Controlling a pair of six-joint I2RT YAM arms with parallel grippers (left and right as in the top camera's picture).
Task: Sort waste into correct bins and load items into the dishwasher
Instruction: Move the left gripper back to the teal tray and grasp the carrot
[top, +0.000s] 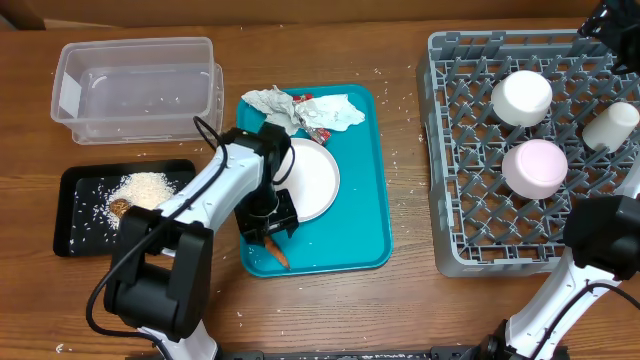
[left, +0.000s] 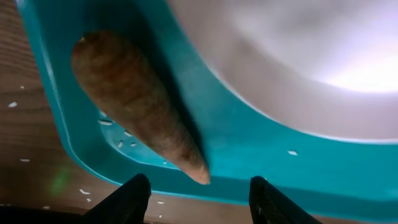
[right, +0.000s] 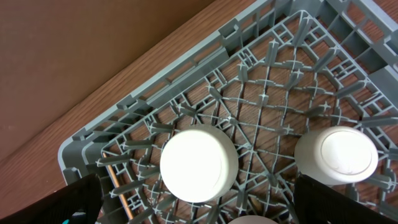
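Fingers (left: 134, 198) of the left gripper (left: 199, 202): spread apart, gripping nothing, tips just short of the pointed end of the carrot (left: 137, 124).
Fingers (right: 81, 202) of the right gripper (right: 214, 200): set wide apart, empty, hanging over the dish rack (top: 470, 150).

Bench (top: 400, 300): wooden, flecked with stray rice.
Left arm (top: 205, 190): rises from its base at the near left and reaches across the right end of the black tray (top: 80, 235). The wrist is bent downward over the near-left part of the teal tray (top: 365, 200).
Right arm (top: 600, 235): based at the near right, with one link above the rack's near right corner. Its far end is over the rack's far right corner.
Dish rack: grey and pegged, on the right side of the bench. It holds two bowls (top: 521, 97) (top: 535, 168), seemingly bottom up, and a cup (top: 612, 125) at its right edge.
Teal tray: centre of the bench.
Clear tub (top: 135, 60): far left, empty.
Black tray: just in front of the tub, carrying a heap of rice (top: 150, 188) and a brown lump (top: 118, 208) touching the heap.
Plate (top: 312, 180): flat on the middle of the teal tray.
Napkins (top: 300, 110): crumpled at the teal tray's far end.
Carrot: in the teal tray's near-left corner, lying along the rim beside the plate.
Red wrapper (top: 306, 98): among the napkins, mostly hidden.
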